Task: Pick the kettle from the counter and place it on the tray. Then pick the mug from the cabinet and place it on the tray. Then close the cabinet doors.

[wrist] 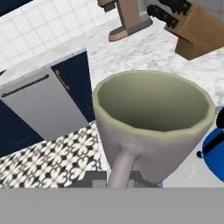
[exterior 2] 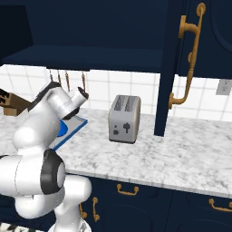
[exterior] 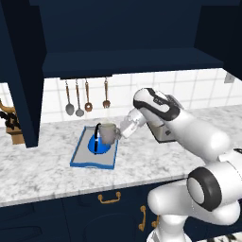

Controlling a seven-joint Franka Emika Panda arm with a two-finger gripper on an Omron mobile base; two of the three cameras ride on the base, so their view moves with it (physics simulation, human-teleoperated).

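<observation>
Grey-beige, the mug (exterior: 109, 133) hangs by its handle in the closed gripper (exterior: 119, 133), upright, above the tray (exterior: 78, 158), just right of the kettle (exterior: 97, 143); its way lies straight down.

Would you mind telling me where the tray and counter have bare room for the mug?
The tray has bare grey along its front and left edge; its middle is crowded by the kettle with the mug close over it. The counter lies bare left of the tray, also right of the toaster.
</observation>
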